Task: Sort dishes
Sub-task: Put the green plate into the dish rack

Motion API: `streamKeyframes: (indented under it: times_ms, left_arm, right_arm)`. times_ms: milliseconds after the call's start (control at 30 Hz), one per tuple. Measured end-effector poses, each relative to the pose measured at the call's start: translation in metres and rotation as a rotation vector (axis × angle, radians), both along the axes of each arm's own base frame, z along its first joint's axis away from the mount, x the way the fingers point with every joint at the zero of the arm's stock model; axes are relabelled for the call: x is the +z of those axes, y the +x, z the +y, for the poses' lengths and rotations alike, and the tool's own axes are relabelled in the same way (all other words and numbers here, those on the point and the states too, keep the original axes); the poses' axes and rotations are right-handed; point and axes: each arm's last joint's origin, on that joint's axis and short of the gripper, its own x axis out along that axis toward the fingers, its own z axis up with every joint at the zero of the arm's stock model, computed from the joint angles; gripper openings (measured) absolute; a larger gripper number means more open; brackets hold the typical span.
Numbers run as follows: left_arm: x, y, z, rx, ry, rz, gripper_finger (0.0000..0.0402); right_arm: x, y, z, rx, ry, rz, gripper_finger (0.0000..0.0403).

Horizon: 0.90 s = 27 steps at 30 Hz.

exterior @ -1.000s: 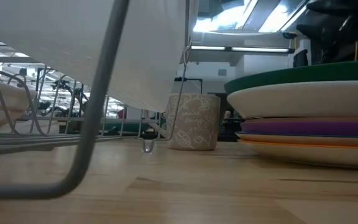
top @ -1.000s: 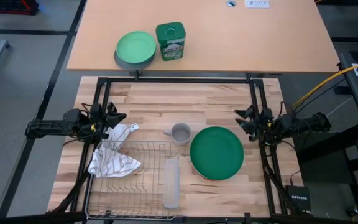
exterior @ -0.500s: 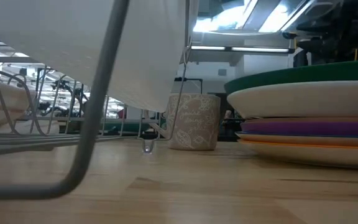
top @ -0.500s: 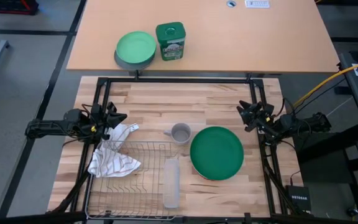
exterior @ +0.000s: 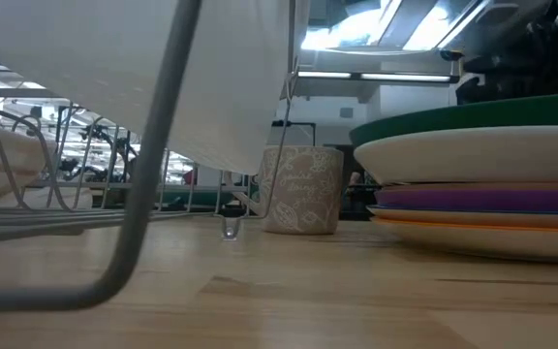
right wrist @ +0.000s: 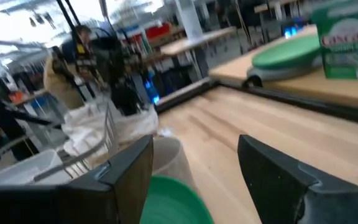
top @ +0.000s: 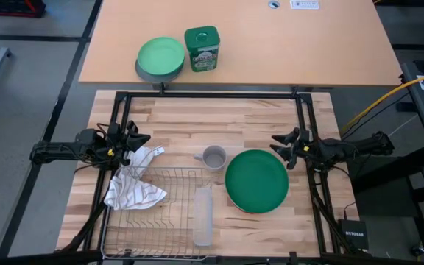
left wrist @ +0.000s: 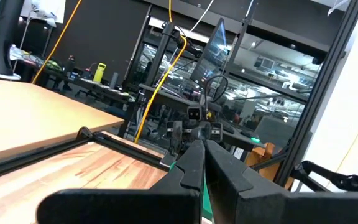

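The dishes are a stack of round plates [top: 256,181] on the wooden table's right half, with a large dark green plate on top. The low view shows the green plate [exterior: 473,114] over white, purple and orange ones. My right gripper [top: 280,149] hovers open just off the stack's far right rim, pointing toward the table's left. In its wrist view the green rim [right wrist: 174,200] shows between the spread fingers of my right gripper [right wrist: 194,163]. My left gripper [top: 144,138] waits shut at the table's left edge, above a white cloth. Its wrist view shows the pressed-together fingers of my left gripper [left wrist: 202,157].
A wire dish rack [top: 164,221] fills the near left, with a white cloth [top: 132,188] draped on its corner and a clear caddy [top: 202,216] on its right side. A small grey mug [top: 213,157] stands left of the stack. On the far table sit a light green plate on a grey bowl [top: 160,57] and a green box [top: 202,48].
My right gripper first tipped up toward the far edge. It then swung down to level and reached a little toward the table's left, ending nearer the green plate's rim. Its fingers stayed open. The dishes have not moved.
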Motion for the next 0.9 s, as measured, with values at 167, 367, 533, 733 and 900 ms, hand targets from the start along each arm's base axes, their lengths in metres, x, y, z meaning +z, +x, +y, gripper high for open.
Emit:
streamKeyframes:
  times_ms: [167,367,533,733,900]
  left_arm:
    - [0.000,0.000,0.000,0.000,0.000,0.000,0.0005]
    - [0.000,0.000,0.000,0.000,0.000,0.000,0.0005]
    - [0.000,0.000,0.000,0.001,0.004,0.001,0.0005]
    - [0.000,0.000,0.000,0.007,0.025,0.005,0.0005]
    - [-0.001,0.000,0.000,0.007,0.025,0.009,0.0005]
  right_arm:
    - [0.016,0.001,0.000,-0.002,-0.008,0.142,0.0239]
    - [0.026,0.008,0.003,-0.011,0.048,0.406,0.0239]
    - [0.025,0.023,0.008,-0.011,0.084,0.619,0.0239]
    - [0.021,0.044,0.014,-0.026,0.050,0.788,0.0239]
    - [0.015,0.057,0.017,-0.067,0.007,0.867,0.0239]
